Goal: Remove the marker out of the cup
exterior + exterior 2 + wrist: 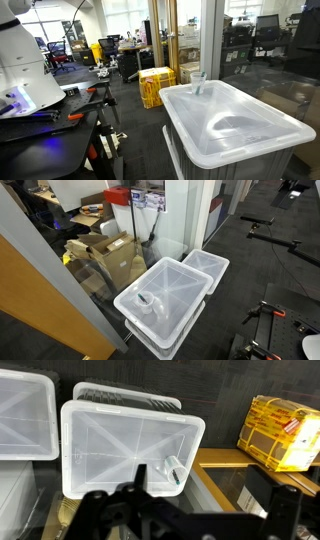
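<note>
Free room abv lid (100, 445), round cup (168, 465)

Exterior view: close to the bin (235, 125), roughly level with its lid, facing across it into an office.
Exterior view: higher and farther off, looking steeply down on the bin (170, 285).
Wrist view: above the lid, angled downward, fairly near.
Shared: the bin lid in all three; the cup (197, 82) too, probably, though it is tiny.

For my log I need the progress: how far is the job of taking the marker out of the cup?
Done: nothing yet. The marker seems to sit in the cup on the bin lid. In hand: the gripper hangs above, apart from both. Left: descend, grasp the marker, lift it out.
</note>
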Action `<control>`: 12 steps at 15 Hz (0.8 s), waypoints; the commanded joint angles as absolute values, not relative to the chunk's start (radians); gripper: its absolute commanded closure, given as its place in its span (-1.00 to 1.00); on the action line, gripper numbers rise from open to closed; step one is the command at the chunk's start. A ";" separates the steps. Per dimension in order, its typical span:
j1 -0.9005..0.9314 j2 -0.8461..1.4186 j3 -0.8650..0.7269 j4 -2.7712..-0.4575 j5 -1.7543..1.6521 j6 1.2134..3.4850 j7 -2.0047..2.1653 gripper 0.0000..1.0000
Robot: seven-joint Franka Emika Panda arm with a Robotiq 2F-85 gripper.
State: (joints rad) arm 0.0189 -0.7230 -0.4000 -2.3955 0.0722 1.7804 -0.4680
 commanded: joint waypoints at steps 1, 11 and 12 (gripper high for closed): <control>-0.010 -0.711 -0.371 -2.402 0.083 1.814 -0.488 -1.00; 0.026 -0.612 -0.312 -2.464 0.084 2.107 -0.495 -1.00; 0.030 -0.591 -0.303 -2.470 0.085 2.143 -0.493 -1.00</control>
State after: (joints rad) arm 0.0244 -0.6510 -0.3264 -2.4577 0.0706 2.0502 -0.4681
